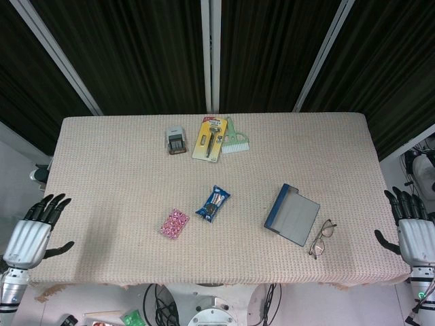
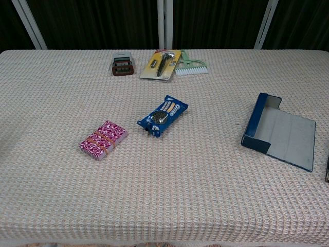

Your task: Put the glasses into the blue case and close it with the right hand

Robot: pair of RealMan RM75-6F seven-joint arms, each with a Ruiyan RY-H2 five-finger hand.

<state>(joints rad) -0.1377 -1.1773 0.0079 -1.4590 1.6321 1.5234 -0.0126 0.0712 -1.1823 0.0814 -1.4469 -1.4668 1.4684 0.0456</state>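
Two things matter for this task, and both lie on the right part of the tabletop (image 1: 102,149). The glasses (image 1: 321,238) rest flat near the front edge, just beside the lower right corner of the blue case (image 1: 292,214); I cannot tell if they touch it. In the chest view the glasses are almost cut off at the right border. The case is open, with its lid lying flat toward the right and its grey inside showing.

I judge that nothing of the task is done yet: the glasses are outside the case and no hand is near them. My right hand (image 1: 413,227) hangs at the right edge of the tabletop, fingers apart and holding nothing. My left hand (image 1: 32,229) is the same at the left edge.

For the next move I must bring the right hand in over the glasses and pinch the thin frame, which lies low on the cloth, so a careful low approach is needed.

Farther away lie a blue snack packet (image 1: 213,203), a pink patterned pack (image 1: 175,224), a razor in yellow packaging (image 1: 210,138), a small green brush (image 1: 235,140) and a small grey device (image 1: 176,141).
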